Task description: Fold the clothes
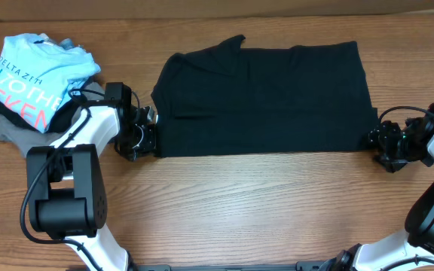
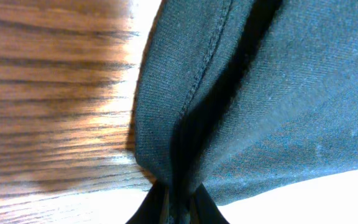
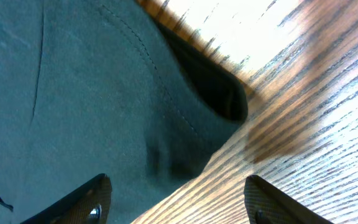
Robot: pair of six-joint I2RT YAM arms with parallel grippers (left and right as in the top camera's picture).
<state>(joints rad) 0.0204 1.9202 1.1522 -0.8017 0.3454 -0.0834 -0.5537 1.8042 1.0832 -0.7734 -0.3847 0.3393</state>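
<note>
The black T-shirt (image 1: 262, 98) lies spread flat across the middle of the table, folded into a wide rectangle. My left gripper (image 1: 148, 134) sits at its lower left corner and is shut on the cloth; in the left wrist view the dark fabric (image 2: 241, 106) bunches into a pinch between the fingers (image 2: 197, 208) at the bottom edge. My right gripper (image 1: 374, 143) rests at the lower right corner, open. In the right wrist view one finger (image 3: 82, 202) lies over the shirt's hemmed corner (image 3: 104, 106) and the other (image 3: 278, 202) over bare wood.
A pile of other garments sits at the far left: a light blue T-shirt with lettering (image 1: 32, 71) on top of grey and dark cloth (image 1: 6, 128). The wooden table (image 1: 262, 211) shows bare in front of the shirt.
</note>
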